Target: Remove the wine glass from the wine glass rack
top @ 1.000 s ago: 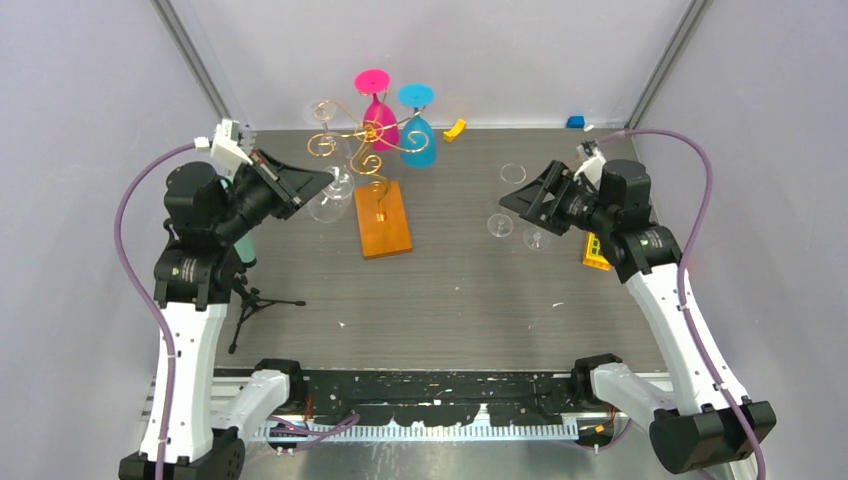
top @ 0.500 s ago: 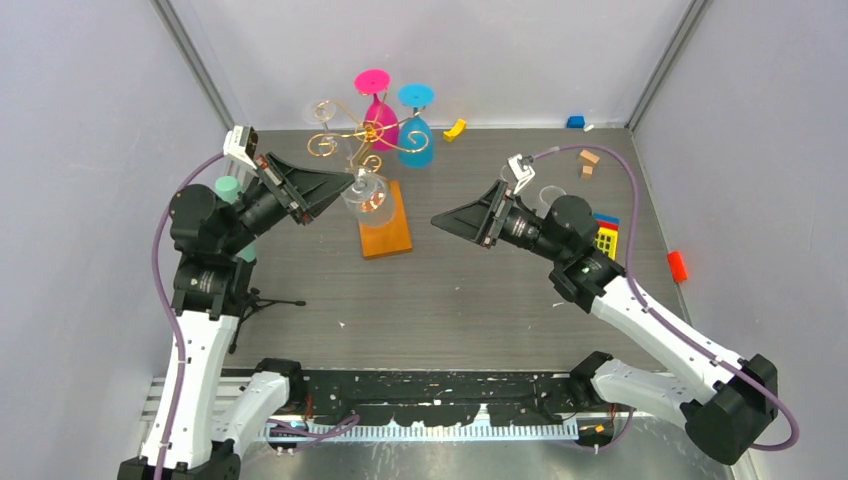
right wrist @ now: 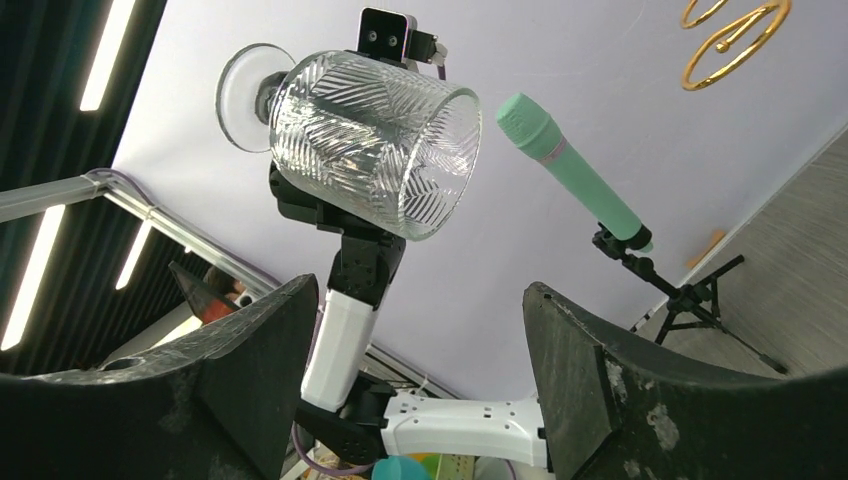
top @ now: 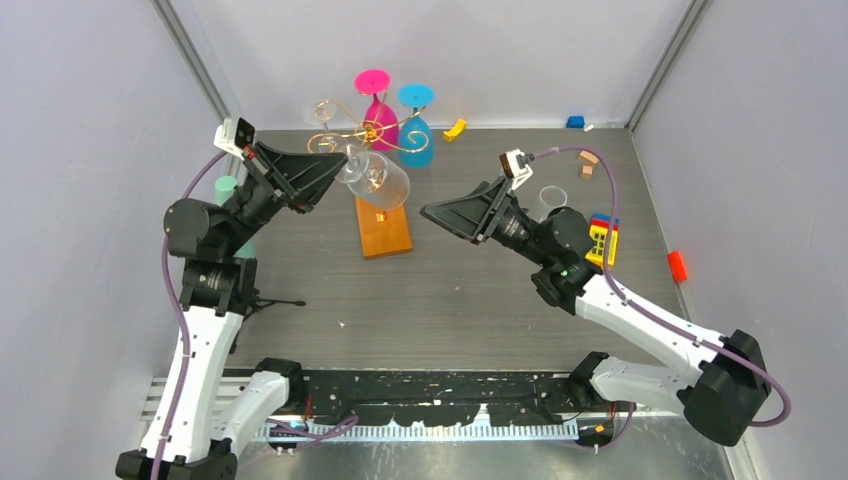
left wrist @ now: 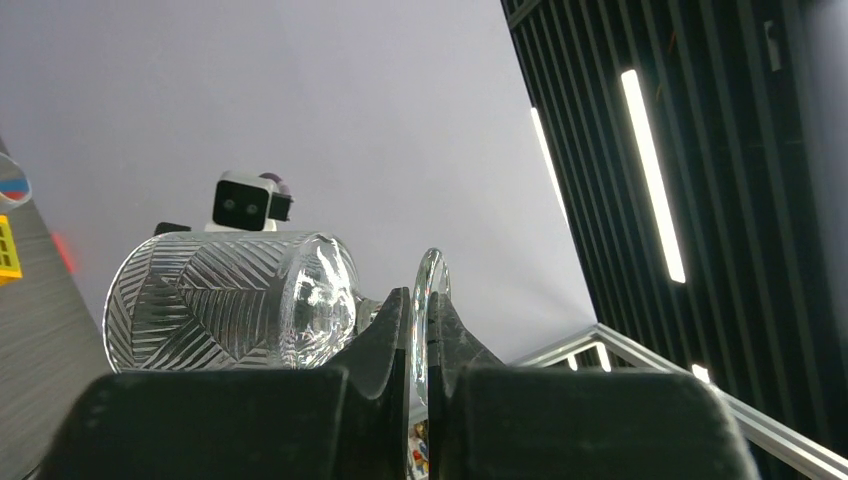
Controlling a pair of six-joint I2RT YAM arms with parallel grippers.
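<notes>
A clear cut-pattern wine glass (top: 384,184) hangs tilted in the air over the orange base (top: 384,228) of the wine glass rack (top: 352,134). My left gripper (top: 338,170) is shut on the glass's round foot. In the left wrist view the foot disc (left wrist: 428,290) stands edge-on between the shut fingers (left wrist: 385,335), and the bowl (left wrist: 225,300) lies to the left. My right gripper (top: 430,212) stands open just right of the glass, pointing at it. The right wrist view shows the glass (right wrist: 370,140) above the wide-open fingers (right wrist: 270,340).
A pink glass (top: 375,103), a blue glass (top: 417,132) and another clear glass (top: 321,111) hang on the rack's gold arms. A mint microphone (top: 229,189) on a tripod (top: 256,300) stands at the left. A clear glass (top: 551,195), coloured blocks (top: 604,236) and a red piece (top: 678,265) lie at the right.
My left gripper has carried the glass up and away from me, tipping it over the orange base. My right arm has swung in from the right side, gripper open, toward the glass.
</notes>
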